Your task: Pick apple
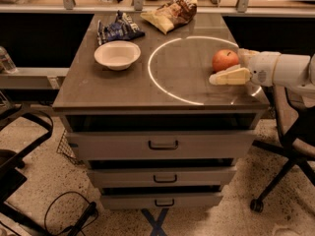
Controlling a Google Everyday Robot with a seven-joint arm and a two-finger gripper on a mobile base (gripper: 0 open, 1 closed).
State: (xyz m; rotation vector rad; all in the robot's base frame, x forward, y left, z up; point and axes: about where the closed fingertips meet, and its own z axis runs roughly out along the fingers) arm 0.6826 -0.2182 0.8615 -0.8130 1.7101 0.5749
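1. Gripper (230,74) comes in from the right, low over the worktop (123,90), right up against the apple; it is wide open and doesn't have hold of the apple yet
2. Apple (225,60) sits on the worktop's right side, inside the lit ring (149,72)
3. White bowl (117,54) back left, well apart from the apple
4. Two snack bags at the back: dark bag (118,29), tan bag (170,14)
5. Three drawers (162,144) below the worktop
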